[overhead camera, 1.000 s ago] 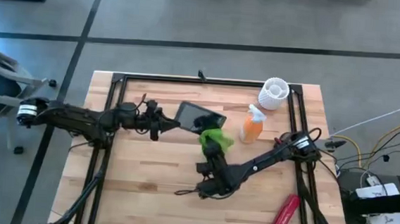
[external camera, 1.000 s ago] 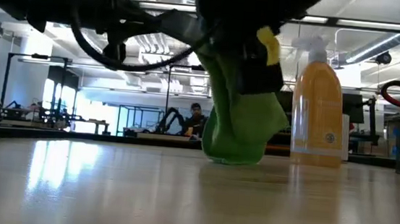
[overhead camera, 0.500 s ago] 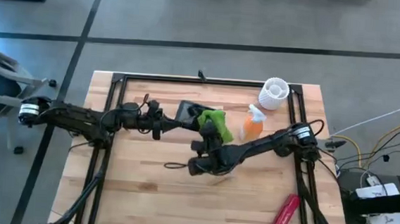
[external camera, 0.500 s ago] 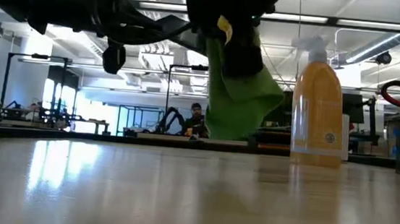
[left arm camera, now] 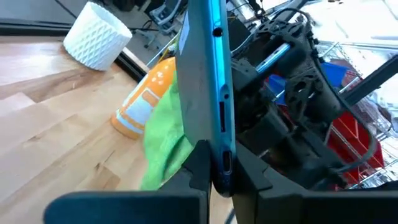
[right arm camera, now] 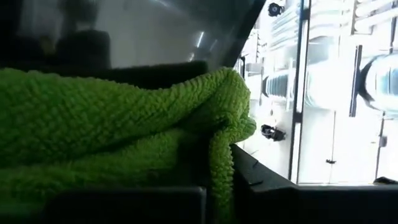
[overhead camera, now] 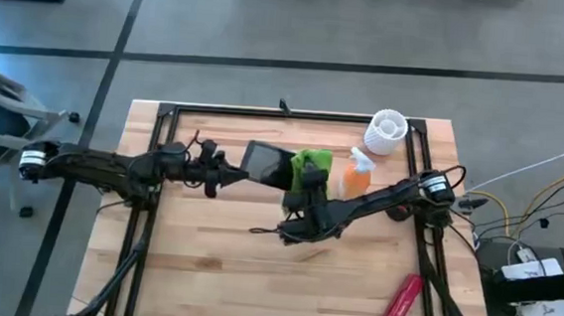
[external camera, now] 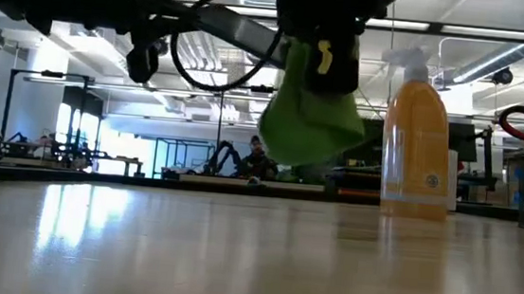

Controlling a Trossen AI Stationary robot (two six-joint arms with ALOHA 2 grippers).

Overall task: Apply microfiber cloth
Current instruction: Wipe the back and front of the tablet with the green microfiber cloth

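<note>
The lime-green microfiber cloth (overhead camera: 311, 164) hangs bunched from my right gripper (overhead camera: 312, 186), well above the table in the low view (external camera: 312, 123). My left gripper (overhead camera: 229, 172) is shut on a dark flat device (overhead camera: 266, 163), held up in the air at the table's far middle. The cloth overlaps the device's right end. In the left wrist view the device (left arm camera: 208, 81) shows edge-on, with the cloth (left arm camera: 165, 143) beside one face. In the right wrist view the cloth (right arm camera: 124, 124) sits close under the device's dark glossy face (right arm camera: 155, 31). My left gripper pinches the device by its left end (left arm camera: 219, 163) between its two fingers (left arm camera: 199, 165), one on each flat face. It comes level from the table's left. The device is lifted clear of the table and tipped. My right gripper pinches a bunched fold of the cloth (right arm camera: 211, 162) in several layers. The rest hangs slack below the fingers, clear of the table. Whether the cloth touches the device's face I cannot tell.
An orange spray bottle (overhead camera: 355, 177) stands just right of the cloth. A white ribbed cup (overhead camera: 386, 131) is at the far right, and a red tool (overhead camera: 401, 301) lies at the near right. A black frame (overhead camera: 265, 114) borders the wooden table (overhead camera: 205, 262).
My right gripper has risen with the cloth and gone toward the table's far edge, up to the device's right end. The cloth's lower end, which rested on the table, now hangs clear. The device in my left gripper has shifted a little toward the table's left.
</note>
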